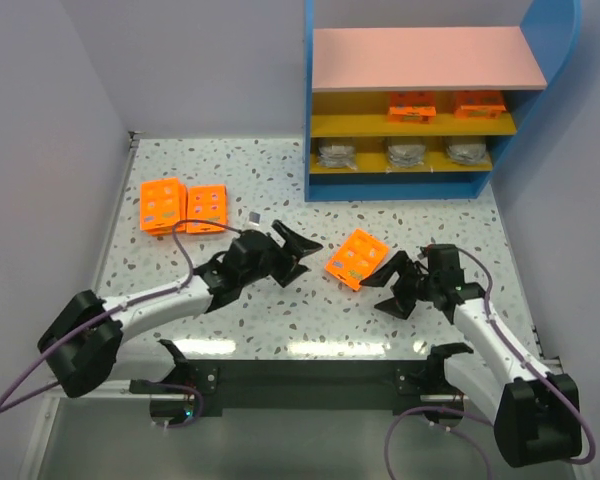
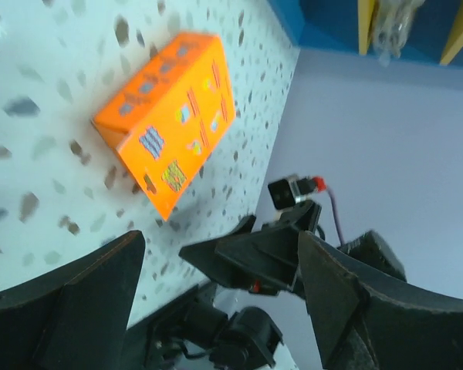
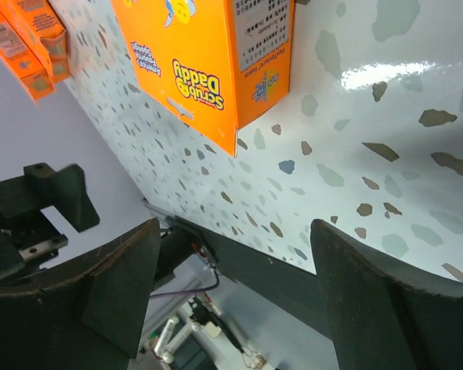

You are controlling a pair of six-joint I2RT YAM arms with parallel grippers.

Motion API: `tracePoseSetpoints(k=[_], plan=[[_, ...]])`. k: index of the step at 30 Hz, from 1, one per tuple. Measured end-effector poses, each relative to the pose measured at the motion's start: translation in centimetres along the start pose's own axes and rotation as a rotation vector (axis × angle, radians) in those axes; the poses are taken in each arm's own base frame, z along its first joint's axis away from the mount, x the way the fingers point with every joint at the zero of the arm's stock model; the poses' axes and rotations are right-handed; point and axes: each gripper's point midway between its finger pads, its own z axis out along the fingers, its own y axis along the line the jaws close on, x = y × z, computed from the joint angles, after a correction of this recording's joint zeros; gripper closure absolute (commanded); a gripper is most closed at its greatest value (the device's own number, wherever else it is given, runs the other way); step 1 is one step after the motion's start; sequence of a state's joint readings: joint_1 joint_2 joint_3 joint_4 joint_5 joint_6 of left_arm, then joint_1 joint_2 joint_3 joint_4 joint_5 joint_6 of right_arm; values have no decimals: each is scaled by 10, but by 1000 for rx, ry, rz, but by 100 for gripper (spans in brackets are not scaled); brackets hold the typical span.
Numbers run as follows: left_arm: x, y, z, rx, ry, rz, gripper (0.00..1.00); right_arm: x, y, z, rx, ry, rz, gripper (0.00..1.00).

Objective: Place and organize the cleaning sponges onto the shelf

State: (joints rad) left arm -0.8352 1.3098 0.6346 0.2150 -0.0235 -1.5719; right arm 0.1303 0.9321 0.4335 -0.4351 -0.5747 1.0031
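Speckled white table (image 1: pixel 270 170) between pale lilac walls (image 1: pixel 40 100), blue shelf (image 1: pixel 420 58) at back.

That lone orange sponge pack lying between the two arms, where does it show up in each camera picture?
Top external: orange pack, just right of centre.
Left wrist: upper left of centre.
Right wrist: top edge, partly cut off.
Shared landmark: the speckled tabletop under it.

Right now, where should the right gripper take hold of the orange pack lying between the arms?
Across its two long edges, at mid-length, coming from above. The pack lies flat and skewed on the table, so only its thin sides offer a pinch. Turn the open right gripper to match that diagonal.
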Motion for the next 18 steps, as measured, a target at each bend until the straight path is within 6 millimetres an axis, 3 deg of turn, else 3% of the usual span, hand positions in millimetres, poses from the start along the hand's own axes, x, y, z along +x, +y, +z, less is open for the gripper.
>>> tracePoseSetpoints(k=[2,4,7,8,11,14,18], plan=[[-28,1,-9,-9,-60,38,18,1,0,5,-16,-24,34,18],[-55,13,-10,-53,-116,92,24,2,-1,9,-23,-48,68,18],[-77,45,3,-194,-126,184,46,0,-1,16,-25,-78,112,18],[-80,54,11,-241,-111,225,57,0,0,18,-27,-84,123,19],[-84,67,38,-321,-53,345,79,-1,6,25,-37,-98,139,20],[-87,65,58,-329,-21,447,94,-1,11,30,-45,-105,143,20],[-88,53,79,-290,19,539,100,-1,14,33,-47,-122,150,20]])
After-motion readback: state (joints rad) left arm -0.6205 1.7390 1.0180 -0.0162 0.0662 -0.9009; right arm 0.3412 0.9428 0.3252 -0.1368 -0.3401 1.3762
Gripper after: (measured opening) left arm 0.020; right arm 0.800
